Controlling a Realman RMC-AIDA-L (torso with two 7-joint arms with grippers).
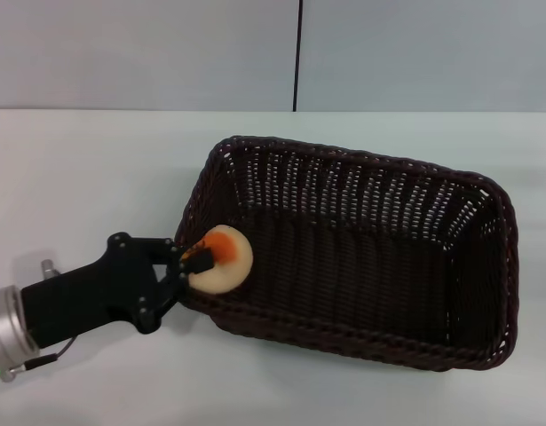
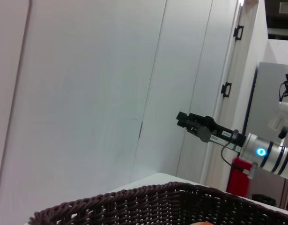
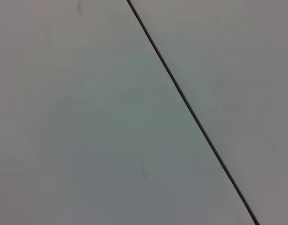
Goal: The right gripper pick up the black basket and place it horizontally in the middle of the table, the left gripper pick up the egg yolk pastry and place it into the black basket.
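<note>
Your egg yolk pastry [image 1: 223, 262]: small round pale beige bun, orange-red top, pinched in left end effector [image 1: 191, 263] at black basket's [image 1: 361, 257] near-left rim. Basket: dark woven wicker, braided rim, slanted openwork walls, sits centre-right on smooth white bench [image 1: 86, 177]. Left wrist view alone shows you right end effector [image 2: 183, 121] raised far off; its grip, cannot tell.

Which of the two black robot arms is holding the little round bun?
The left tool, on the left arm reaching in low over the dark woven wicker basket, grips the pale round orange-topped bun. The right tool hangs empty, raised off to the side.
</note>
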